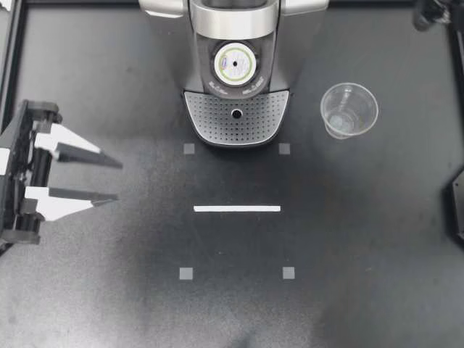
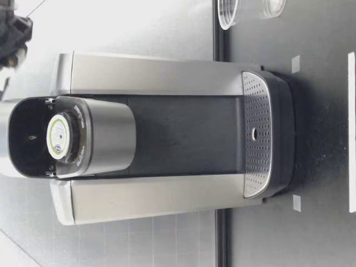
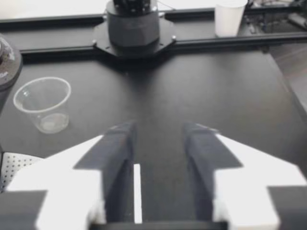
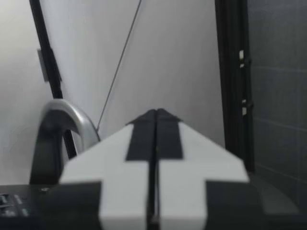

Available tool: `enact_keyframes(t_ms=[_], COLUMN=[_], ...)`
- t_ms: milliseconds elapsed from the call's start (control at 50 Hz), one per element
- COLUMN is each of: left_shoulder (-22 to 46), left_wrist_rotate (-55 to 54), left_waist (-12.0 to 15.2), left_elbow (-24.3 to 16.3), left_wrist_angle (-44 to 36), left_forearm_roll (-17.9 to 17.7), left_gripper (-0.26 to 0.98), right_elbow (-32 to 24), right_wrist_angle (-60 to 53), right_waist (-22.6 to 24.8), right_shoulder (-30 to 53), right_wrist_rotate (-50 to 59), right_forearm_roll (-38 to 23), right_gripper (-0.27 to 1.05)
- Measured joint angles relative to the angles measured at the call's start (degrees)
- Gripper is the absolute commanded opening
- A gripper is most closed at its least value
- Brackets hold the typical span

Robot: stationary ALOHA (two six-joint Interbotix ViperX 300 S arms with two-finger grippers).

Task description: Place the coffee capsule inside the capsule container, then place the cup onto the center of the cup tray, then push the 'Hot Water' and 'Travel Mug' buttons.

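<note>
Top view: our left gripper (image 1: 118, 180) partly open, empty; capsule (image 1: 235, 64) sits in the holder (image 1: 215, 64); cup (image 1: 349, 110) beside the tray (image 1: 214, 116); our right gripper (image 4: 156, 112) closed, empty.

The table (image 1: 362, 239) is matte black, marked with a white strip (image 1: 236, 209) and four small grey squares (image 1: 186, 273). The machine (image 1: 235, 22) is brushed silver with a black front; its tray (image 1: 217, 116) is silver, dotted all over with fine dark holes. The capsule (image 1: 235, 64) has a white lid ringed in yellow-green with a blue mark. The cup (image 1: 349, 110) is clear. My left gripper (image 1: 117, 180) has black fingers (image 1: 90, 157) on white bases; my right gripper (image 4: 156, 112) is white with black pads (image 4: 144, 139). A second cup (image 3: 229, 18) is plain white, the wall (image 2: 139, 22) pale grey
</note>
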Motion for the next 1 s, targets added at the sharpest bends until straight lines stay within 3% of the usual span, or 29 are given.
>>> enact_keyframes(t_ms=[620,1000], left_shoulder=[-0.7,-0.97], left_wrist_rotate=[0.09,0.35], left_waist=[-0.09,-0.09], left_elbow=[0.35,0.44], left_wrist_angle=[0.53,0.53], left_forearm_roll=[0.0,0.0], left_gripper=[0.3,0.3], right_elbow=[-2.02,3.78], right_wrist_angle=[5.89,6.24], right_waist=[2.99,11.6], right_shoulder=[0.53,-4.39], right_wrist_rotate=[-0.09,0.26], right_forearm_roll=[-1.41,-2.11], right_gripper=[0.05,0.05])
